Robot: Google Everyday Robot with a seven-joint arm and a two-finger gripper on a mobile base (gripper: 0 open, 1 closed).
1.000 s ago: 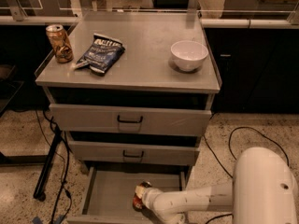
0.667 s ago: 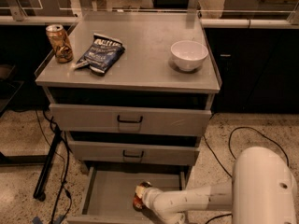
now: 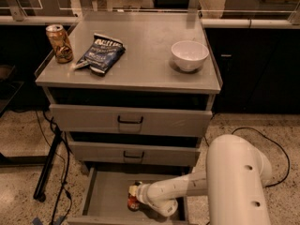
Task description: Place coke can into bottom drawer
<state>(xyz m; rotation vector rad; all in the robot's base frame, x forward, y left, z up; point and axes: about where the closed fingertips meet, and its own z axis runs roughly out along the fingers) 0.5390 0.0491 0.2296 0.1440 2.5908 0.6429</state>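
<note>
The pincer (image 3: 137, 192) sits low inside the open bottom drawer (image 3: 105, 196), a wide, shallow grey metal tray pulled out at the foot of the cabinet. It is pressed up against the small red coke can (image 3: 132, 203). It is clamped on the can. The can stands roughly upright near the middle of the drawer, with its red body showing just below the pincer.

The white robot arm (image 3: 187, 187) comes in from the right and crosses the drawer's right side. Bare drawer floor lies to the left of the can, up to the low left wall. The front lip is close below the can. Directly above, the middle grey drawer (image 3: 133, 153) with its black handle overhangs the back of the tray.

On the grey desk (image 3: 150, 36) above stand a gold-brown patterned can (image 3: 59, 43), a dark blue chip bag (image 3: 101, 54) and a white bowl (image 3: 190, 55).
</note>
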